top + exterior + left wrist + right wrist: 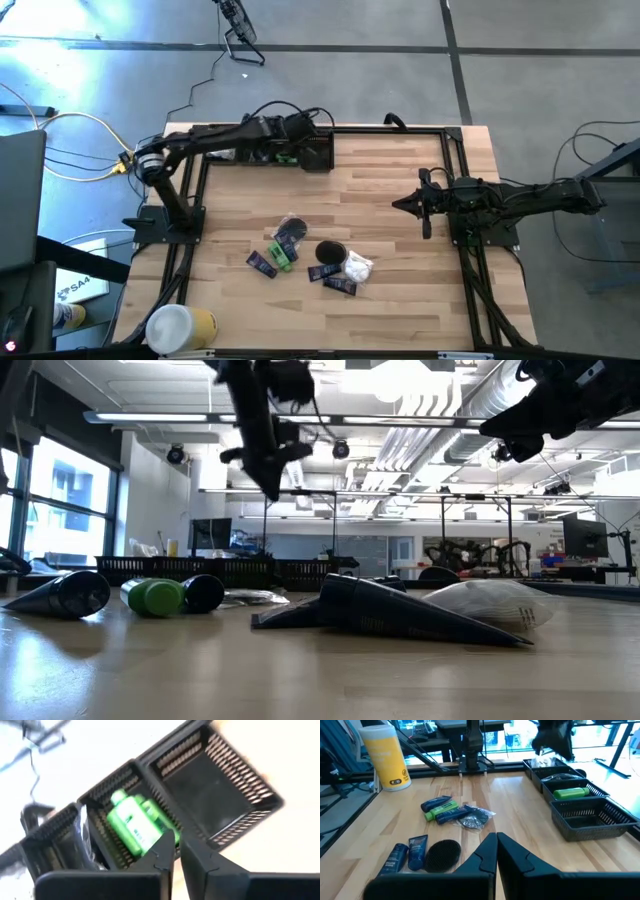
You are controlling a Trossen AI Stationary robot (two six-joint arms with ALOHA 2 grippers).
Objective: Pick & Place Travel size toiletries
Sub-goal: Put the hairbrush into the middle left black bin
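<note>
The little toiletries lie in a bunch near the front middle of the table [400,200]. There is a green bottle [281,253], some dark tubes [262,264], a round black brush [330,251] and a white wrapped packet [358,267]. Some touch each other. More green bottles [134,824] already lie in the middle part of the black basket [220,795] at the back edge.

These things look light. The bottles look hard and round, so they may roll or slip; hold one across its middle. The tubes look soft and flat, so pinch the thick cap end. The packet looks crinkly and squashy, so grab it gently on top.

The left gripper [176,851] hangs over the basket with its fingers together and nothing in them. The right gripper [408,204] waits over the right side of the table, fingers shut too, holding nothing.

There is lots of bare wood between the pile and the basket. The big yellow can [181,327] stands at the front left corner, out of the way. The end part of the basket looks bare.
</note>
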